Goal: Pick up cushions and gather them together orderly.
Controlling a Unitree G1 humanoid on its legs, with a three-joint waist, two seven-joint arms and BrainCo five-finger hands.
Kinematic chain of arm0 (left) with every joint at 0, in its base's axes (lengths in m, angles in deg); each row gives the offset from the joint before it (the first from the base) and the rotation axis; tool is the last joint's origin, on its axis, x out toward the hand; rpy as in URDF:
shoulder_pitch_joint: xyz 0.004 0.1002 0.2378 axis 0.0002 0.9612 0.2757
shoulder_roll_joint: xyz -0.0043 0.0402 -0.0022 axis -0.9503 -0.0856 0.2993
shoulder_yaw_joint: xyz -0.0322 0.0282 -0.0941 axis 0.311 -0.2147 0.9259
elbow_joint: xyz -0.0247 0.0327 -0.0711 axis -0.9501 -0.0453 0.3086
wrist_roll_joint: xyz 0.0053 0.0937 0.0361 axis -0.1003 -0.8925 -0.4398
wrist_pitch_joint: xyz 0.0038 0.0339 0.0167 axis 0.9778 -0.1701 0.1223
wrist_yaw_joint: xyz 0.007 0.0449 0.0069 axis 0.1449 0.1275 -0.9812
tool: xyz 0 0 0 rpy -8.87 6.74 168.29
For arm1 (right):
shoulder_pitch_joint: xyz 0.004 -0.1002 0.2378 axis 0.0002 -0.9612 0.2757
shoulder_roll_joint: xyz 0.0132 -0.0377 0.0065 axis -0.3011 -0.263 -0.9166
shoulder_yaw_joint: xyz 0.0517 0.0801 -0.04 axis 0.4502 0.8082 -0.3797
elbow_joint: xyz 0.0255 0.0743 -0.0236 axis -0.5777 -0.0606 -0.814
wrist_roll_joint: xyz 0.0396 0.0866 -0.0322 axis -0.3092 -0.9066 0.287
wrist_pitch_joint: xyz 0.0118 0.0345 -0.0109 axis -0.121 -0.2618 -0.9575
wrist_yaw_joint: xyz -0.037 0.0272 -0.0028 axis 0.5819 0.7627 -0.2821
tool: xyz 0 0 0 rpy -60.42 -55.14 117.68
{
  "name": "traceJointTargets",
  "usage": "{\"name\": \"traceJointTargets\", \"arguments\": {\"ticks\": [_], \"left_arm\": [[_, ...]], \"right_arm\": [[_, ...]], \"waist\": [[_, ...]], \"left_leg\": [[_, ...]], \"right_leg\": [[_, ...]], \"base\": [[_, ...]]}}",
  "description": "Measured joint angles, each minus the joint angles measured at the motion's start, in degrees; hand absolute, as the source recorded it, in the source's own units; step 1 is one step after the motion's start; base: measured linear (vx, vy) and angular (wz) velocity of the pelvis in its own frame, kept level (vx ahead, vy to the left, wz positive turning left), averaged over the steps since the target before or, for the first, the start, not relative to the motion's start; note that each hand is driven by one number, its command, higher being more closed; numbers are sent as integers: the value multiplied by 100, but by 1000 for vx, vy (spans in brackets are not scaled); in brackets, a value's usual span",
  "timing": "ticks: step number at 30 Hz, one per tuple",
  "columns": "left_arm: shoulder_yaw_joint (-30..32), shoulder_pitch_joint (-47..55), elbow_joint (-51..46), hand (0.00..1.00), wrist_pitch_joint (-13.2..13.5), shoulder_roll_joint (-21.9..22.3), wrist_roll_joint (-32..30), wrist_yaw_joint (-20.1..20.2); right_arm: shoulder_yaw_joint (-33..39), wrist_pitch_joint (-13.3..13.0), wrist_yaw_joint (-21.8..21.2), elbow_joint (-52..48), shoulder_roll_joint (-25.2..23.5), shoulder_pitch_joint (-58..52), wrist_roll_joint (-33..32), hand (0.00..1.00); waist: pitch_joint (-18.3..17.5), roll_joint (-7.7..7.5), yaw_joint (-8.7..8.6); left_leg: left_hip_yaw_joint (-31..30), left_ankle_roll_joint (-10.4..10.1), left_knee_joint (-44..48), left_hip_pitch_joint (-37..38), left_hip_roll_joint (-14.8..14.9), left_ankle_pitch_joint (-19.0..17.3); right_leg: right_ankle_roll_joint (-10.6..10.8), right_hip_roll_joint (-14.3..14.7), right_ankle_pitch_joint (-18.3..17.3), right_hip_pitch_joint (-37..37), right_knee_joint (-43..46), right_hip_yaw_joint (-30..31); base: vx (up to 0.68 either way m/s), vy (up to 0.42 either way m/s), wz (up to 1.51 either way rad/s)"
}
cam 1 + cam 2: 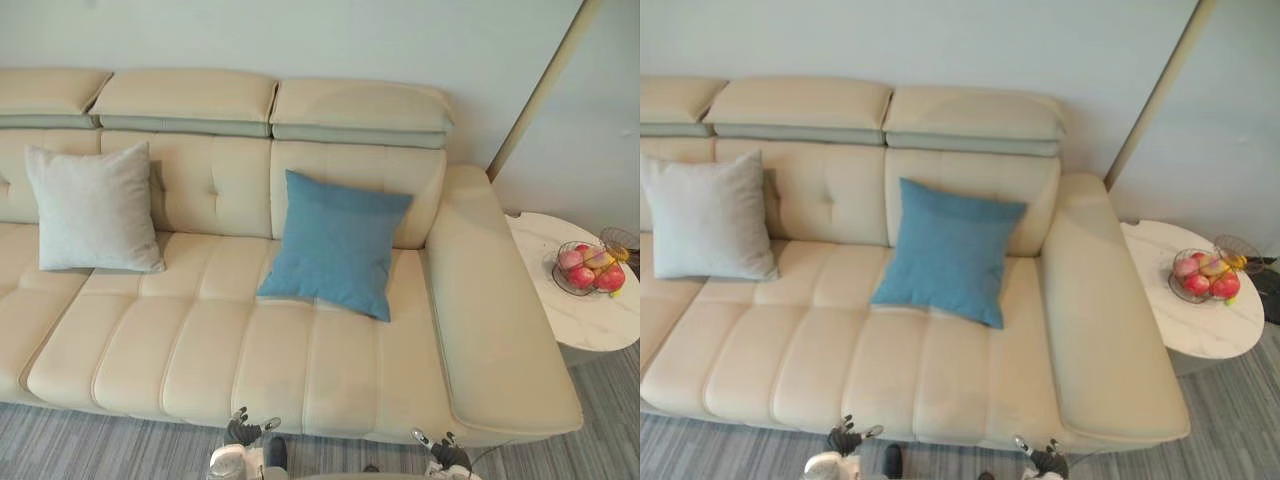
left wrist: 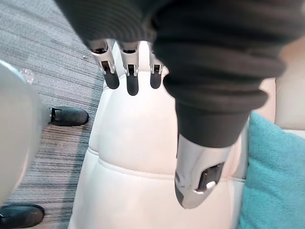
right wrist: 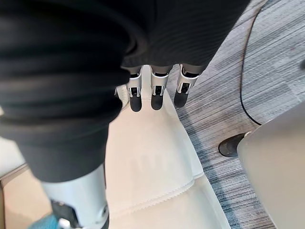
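Note:
A blue cushion [image 1: 335,245] leans tilted against the backrest of the cream sofa [image 1: 200,350], right of its middle. A light grey cushion [image 1: 92,208] stands against the backrest further left, well apart from the blue one. My left hand [image 1: 243,432] and right hand [image 1: 447,453] hang low in front of the sofa's front edge, both far from the cushions. In the left wrist view the left hand's fingers [image 2: 126,76] are straight and hold nothing, with the blue cushion [image 2: 276,176] off to one side. The right hand's fingers [image 3: 155,93] are straight and empty too.
A wide padded armrest [image 1: 495,320] closes the sofa's right end. Beyond it stands a round white marble side table [image 1: 575,310] with a wire basket of fruit [image 1: 590,268]. Grey striped carpet [image 1: 90,445] runs along the sofa's front.

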Motion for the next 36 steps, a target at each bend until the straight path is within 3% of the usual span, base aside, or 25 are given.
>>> {"name": "traceJointTargets", "arguments": {"ticks": [13, 24, 27, 29, 32, 33, 34, 36], "left_arm": [[-504, -4, 235, 0, -85, -369, -239, 3], [-518, -23, 319, 0, -86, -420, -323, 5], [-520, -171, 315, 0, -91, -417, -322, 4], [-578, -366, 309, 0, -103, -380, -320, 0], [-747, -583, -71, 0, -114, -290, -320, 5], [-738, -670, -196, 0, -114, -240, -310, 3], [-740, -671, -357, 0, -91, -165, -294, 3], [-715, -667, -492, 0, -83, -151, -188, 0]], "right_arm": [[-17, 72, -5, 413, 195, 248, 7, 0], [-55, 78, -7, 413, 205, 282, 11, 0], [-158, 88, 3, 396, 201, 443, 10, 0], [-433, 87, 11, 295, 182, 624, 12, 0], [-704, 115, 18, 3, 116, 659, 13, 0], [-743, 119, 20, -135, 81, 644, 14, 0], [-744, 122, 22, -133, 71, 626, 14, 0], [-751, 113, 28, -133, 72, 603, 14, 0]], "waist": [[60, -105, -94], [113, -168, -218], [268, -194, -183], [353, -177, -176], [440, -43, -59], [465, -34, -37], [473, -13, -9], [397, -109, 86]], "left_leg": [[-129, 51, 0, 123, -192, -162], [-106, 129, 0, 125, -305, -218], [105, 145, 20, 72, -250, -235], [205, 154, 399, -354, -145, -389], [233, 307, 1079, -964, 195, -633], [241, 305, 1157, -1017, 233, -619], [178, 291, 1287, -1000, 221, -607], [161, 293, 1476, -1119, 222, -601]], "right_leg": [[83, -158, 3, 220, -266, 23], [169, -269, 112, 251, -435, 136], [187, -238, 224, 29, -312, 311], [199, -166, 367, -398, 8, 351], [387, 32, 773, -767, 171, 309], [229, 4, 319, -954, 1024, 229], [341, -35, -134, -1032, 2116, 228], [511, -166, -325, -851, 2776, 225]], "base": [[27, 11, 1], [20, 14, -6], [-64, 17, -37], [-135, 6, -34], [-108, 6, -10], [-88, -19, 20], [-66, -50, 35], [-77, -87, 26]]}}
